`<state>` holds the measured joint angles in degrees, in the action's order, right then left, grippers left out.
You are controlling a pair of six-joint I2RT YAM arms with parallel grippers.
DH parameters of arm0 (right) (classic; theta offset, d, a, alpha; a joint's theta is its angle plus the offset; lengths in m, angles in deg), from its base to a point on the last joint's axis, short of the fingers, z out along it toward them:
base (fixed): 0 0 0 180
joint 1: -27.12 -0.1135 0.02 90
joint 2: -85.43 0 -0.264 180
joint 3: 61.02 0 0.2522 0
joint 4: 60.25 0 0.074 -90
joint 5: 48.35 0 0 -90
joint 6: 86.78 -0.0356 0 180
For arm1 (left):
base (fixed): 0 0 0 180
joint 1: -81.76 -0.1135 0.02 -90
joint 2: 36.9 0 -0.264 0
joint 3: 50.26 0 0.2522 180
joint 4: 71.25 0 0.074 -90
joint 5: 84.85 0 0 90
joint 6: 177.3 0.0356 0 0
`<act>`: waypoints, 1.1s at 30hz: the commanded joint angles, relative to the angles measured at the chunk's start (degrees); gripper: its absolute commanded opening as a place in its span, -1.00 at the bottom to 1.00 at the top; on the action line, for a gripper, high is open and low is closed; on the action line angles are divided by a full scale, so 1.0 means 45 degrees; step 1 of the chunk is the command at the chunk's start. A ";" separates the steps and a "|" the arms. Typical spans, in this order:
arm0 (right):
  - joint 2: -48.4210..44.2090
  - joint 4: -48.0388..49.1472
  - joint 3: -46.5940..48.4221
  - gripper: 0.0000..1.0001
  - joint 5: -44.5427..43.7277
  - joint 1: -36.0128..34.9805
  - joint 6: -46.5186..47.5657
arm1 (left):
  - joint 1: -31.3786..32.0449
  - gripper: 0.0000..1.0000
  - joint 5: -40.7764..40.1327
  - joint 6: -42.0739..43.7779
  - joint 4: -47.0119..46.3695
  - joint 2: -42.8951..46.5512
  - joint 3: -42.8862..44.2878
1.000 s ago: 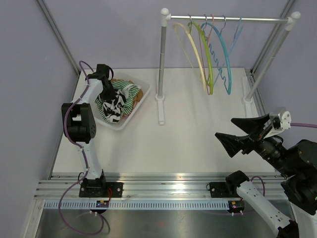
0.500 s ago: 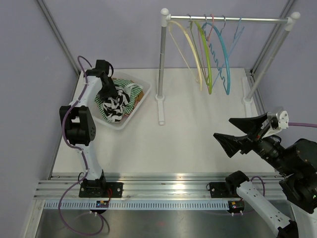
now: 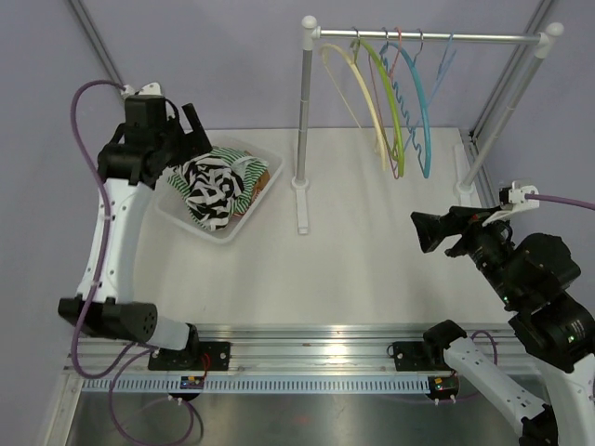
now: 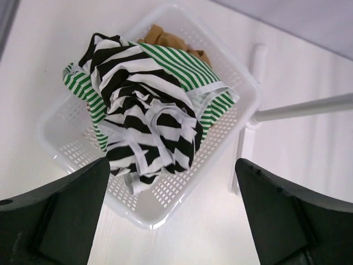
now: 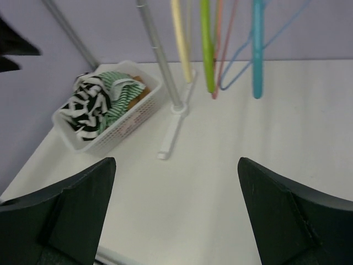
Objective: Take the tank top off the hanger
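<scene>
The black-and-white striped tank top (image 4: pixel 149 121) lies crumpled on top of the clothes in the white basket (image 4: pixel 242 88) at the table's far left, with nothing gripping it. My left gripper (image 3: pixel 181 139) hovers above the basket's left side, open and empty; in its wrist view (image 4: pixel 174 221) the jaws frame the basket's near rim. Several bare hangers hang on the rail, among them a cream one (image 3: pixel 358 93), a green one (image 3: pixel 390 107) and a blue one (image 3: pixel 420 107). My right gripper (image 3: pixel 429 232) is open and empty over the right side of the table, facing the rack (image 5: pixel 176 221).
Under the tank top (image 3: pixel 212 186) in the basket (image 3: pixel 223 232) lie a green-striped garment (image 4: pixel 190 66) and a brown one (image 4: pixel 165 38). The rack's left post (image 3: pixel 304 102) and its foot (image 3: pixel 302 209) stand just right of the basket. Another post (image 3: pixel 507 111) stands at the far right.
My left gripper has opened, let go of the striped tank top in the basket and risen away from it. The right arm has turned slightly.
</scene>
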<state>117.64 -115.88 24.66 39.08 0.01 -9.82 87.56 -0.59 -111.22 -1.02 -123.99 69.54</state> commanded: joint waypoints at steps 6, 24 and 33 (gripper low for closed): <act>0.0636 -0.0676 -0.0708 0.99 -0.4292 -0.0049 0.0084 | 0.0644 0.98 -0.1634 0.1525 -0.2875 0.8038 -0.5569; -0.0671 -0.1832 -0.2384 0.99 -0.5328 -0.0069 0.0806 | 0.0781 0.98 -0.1109 0.3461 -0.2800 1.5523 -1.2232; -0.1083 -0.1067 -0.3482 0.99 -0.5288 -0.0069 0.0593 | 0.0995 0.98 -0.1088 0.3480 -0.3096 1.6404 -1.2763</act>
<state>112.96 -124.62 9.10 16.00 0.01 -7.50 91.26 -6.19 -96.53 -11.29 -50.51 12.71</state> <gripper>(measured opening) 0.993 0.987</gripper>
